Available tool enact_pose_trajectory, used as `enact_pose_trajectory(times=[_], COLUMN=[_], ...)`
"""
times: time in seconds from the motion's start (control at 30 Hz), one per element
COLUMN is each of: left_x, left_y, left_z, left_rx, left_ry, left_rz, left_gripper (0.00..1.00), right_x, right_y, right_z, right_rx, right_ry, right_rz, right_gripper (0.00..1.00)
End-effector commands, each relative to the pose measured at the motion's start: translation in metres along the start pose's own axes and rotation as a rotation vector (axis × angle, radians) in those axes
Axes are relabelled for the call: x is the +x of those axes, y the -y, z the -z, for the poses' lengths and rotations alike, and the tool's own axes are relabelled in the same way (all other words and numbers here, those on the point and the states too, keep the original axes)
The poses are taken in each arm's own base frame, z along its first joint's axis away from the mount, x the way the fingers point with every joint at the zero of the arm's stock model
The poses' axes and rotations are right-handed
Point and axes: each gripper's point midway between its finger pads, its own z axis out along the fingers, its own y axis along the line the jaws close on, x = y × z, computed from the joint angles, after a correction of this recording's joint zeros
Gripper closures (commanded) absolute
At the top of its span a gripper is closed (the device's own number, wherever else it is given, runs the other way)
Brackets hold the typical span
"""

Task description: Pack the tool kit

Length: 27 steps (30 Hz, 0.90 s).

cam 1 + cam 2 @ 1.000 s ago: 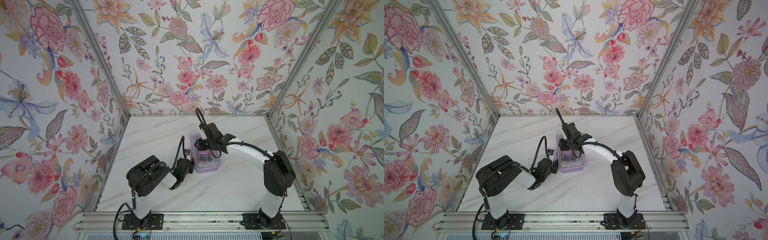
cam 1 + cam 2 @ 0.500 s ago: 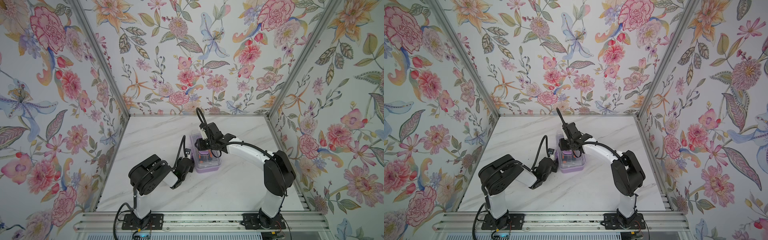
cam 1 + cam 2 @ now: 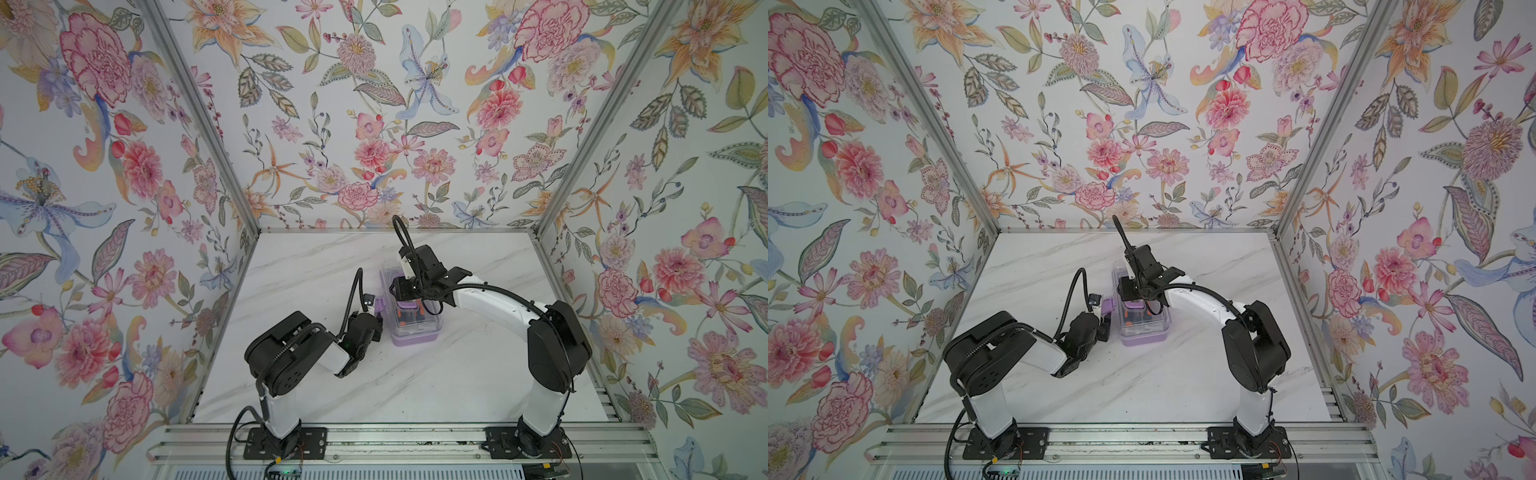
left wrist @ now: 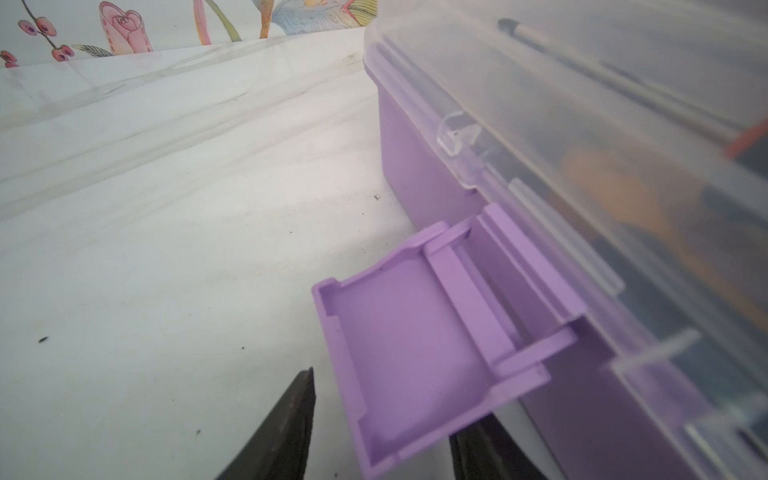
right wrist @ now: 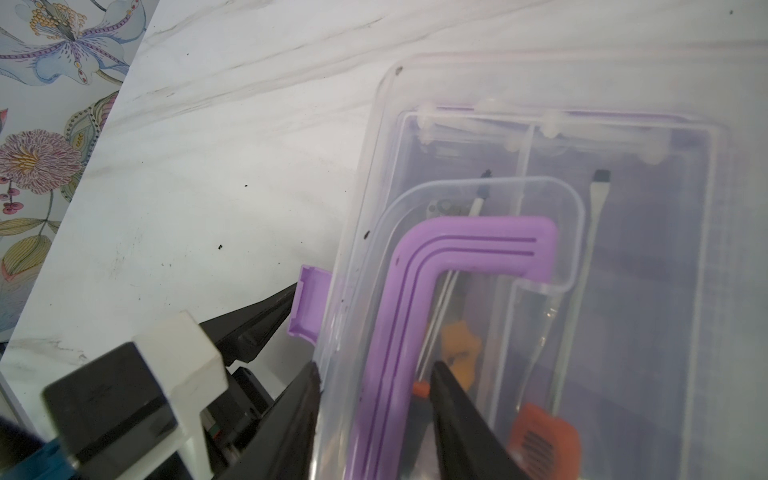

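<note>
1. Straddling the latch, the left claw has its jaws parted. One tip is just beside the latch's free edge and the other is tucked beneath it. As far as can be seen, it grips nothing.
2. The right claw is also released. Its jaws stand either side of the handle, low over the lid. A gap shows between one finger and the handle, so nothing is grasped.
3. The box sits near the middle of the worktop in both top views, with its lid down. The latch juts out from its nine o'clock side, where the left claw waits. The right claw hovers over its twelve o'clock half.
4. Orange-handled screwdrivers lie inside, so loading looks done. The step in hand is likely fastening the box, since the latch hangs flipped outward, unlocked.
5. Next, the left claw probably has to swing the latch up onto the lid's rim and press until it catches. The right claw would bear down to keep the lid seated.
6. Whether the lid is fully seated cannot be told. The frosted lid blurs whatever else is inside. The right arm covers the box's far end in both top views, and any latch at three o'clock is out of sight.
</note>
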Motion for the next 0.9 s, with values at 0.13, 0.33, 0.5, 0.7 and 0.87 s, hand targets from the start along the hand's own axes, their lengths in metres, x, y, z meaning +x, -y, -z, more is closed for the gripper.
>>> enact_pose_trajectory(times=[0.13,0.33,0.5,0.7,0.87], left_x=[-0.021,-0.030,-0.039,-0.053,-0.067], left_y=[-0.012,-0.011,-0.010,-0.006,-0.003], left_z=[0.009,0.013,0.018,0.019,0.021], left_rx=[-0.035,-0.023,-0.014,0.002,0.017], left_ry=[0.046,0.058,0.070,0.084,0.104], left_rz=[0.011,0.043,0.068,0.089,0.103], left_gripper=[0.47,0.47,0.47,0.47,0.47], right_x=[0.030,0.031,0.032,0.035,0.036], right_y=[0.015,0.014,0.013,0.013,0.014], right_z=[-0.008,-0.006,-0.005,-0.005,-0.004], right_rx=[0.050,0.046,0.042,0.036,0.033], right_ry=[-0.101,-0.098,-0.095,-0.095,-0.092], right_rz=[-0.024,-0.023,-0.022,-0.024,-0.024], right_gripper=[0.55,0.55,0.55,0.55,0.56])
